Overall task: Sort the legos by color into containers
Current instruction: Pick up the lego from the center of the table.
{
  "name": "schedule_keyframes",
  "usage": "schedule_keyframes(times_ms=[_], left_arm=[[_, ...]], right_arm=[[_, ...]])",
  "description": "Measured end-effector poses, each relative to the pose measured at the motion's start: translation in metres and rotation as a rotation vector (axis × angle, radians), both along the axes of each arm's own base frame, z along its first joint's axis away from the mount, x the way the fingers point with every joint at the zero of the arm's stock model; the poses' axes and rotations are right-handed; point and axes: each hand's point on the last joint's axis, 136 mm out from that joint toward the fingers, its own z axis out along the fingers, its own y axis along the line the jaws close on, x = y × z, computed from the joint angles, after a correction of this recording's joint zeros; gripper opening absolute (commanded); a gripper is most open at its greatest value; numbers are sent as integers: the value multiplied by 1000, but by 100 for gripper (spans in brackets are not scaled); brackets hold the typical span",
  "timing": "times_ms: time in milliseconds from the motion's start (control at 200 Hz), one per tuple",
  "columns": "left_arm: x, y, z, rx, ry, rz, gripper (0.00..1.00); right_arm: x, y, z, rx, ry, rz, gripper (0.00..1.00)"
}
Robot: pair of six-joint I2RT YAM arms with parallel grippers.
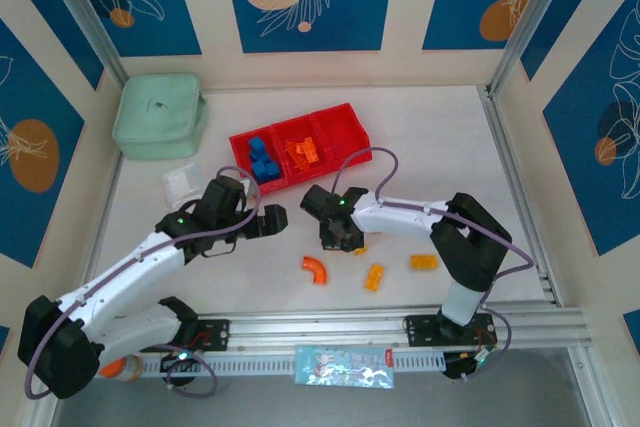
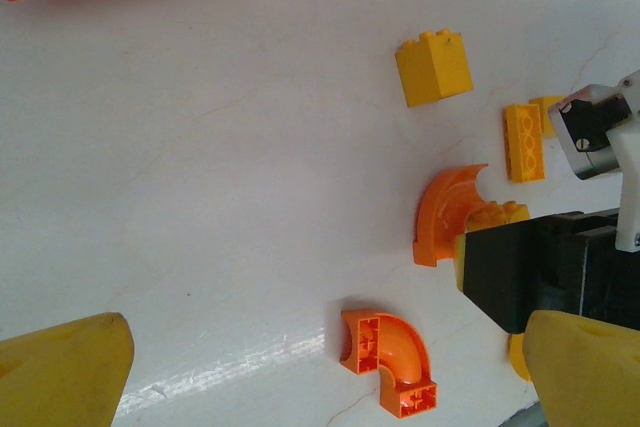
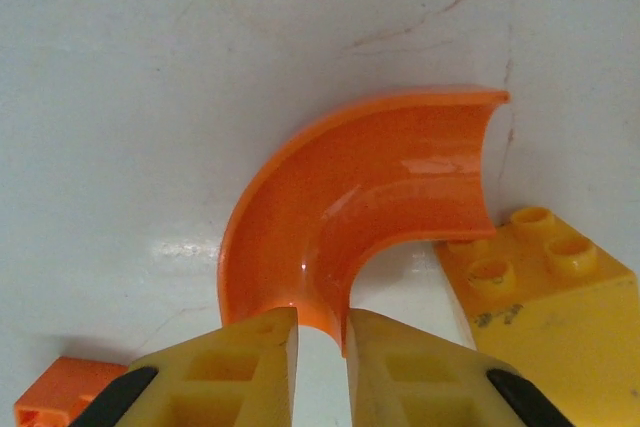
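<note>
**Right gripper**: fingers drawn close together, straddling the thin rim of an orange curved brick (the rim sits between the two tips). This brick lies on the white desk, on the near side of the red tray and apart from it. A yellow brick sits just beside the curved brick's inner end.

**Left gripper**: fingers spread wide, hovering over the desk on the near side of the tray's left end.

**Red tray:** blue bricks are in the left compartment and orange bricks in the middle one.

**Loose on the desk, farther out on the tray's near side:**
- a second curved brick, orange
- a straight orange brick
- a yellow-orange brick

**Other items:** a mint green pouch lies left of the tray, and a small clear box sits near the tray's left end.
</note>
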Motion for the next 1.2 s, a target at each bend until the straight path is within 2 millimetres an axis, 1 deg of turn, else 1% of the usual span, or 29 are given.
schedule_keyframes(times_ms=[80, 185, 385, 645, 815, 1005, 1200], left_arm=[[0, 0, -1, 3, 3, 0, 99], [0, 0, -2, 5, 4, 1, 99], [1, 0, -3, 8, 7, 1, 99], [1, 0, -4, 9, 9, 1, 99], [1, 0, -4, 9, 9, 1, 99], [1, 0, -4, 9, 9, 1, 99], [1, -1, -6, 14, 14, 0, 99]], right_arm=[[1, -1, 0, -1, 1, -3, 18], [2, -2, -1, -2, 2, -8, 18], [2, -3, -1, -2, 2, -10, 22], [3, -5, -1, -13, -3, -14, 22], [4, -8, -3, -22, -3, -16, 19], [6, -7, -7, -22, -3, -14, 11], [7, -7, -5, -26, -4, 8, 5]])
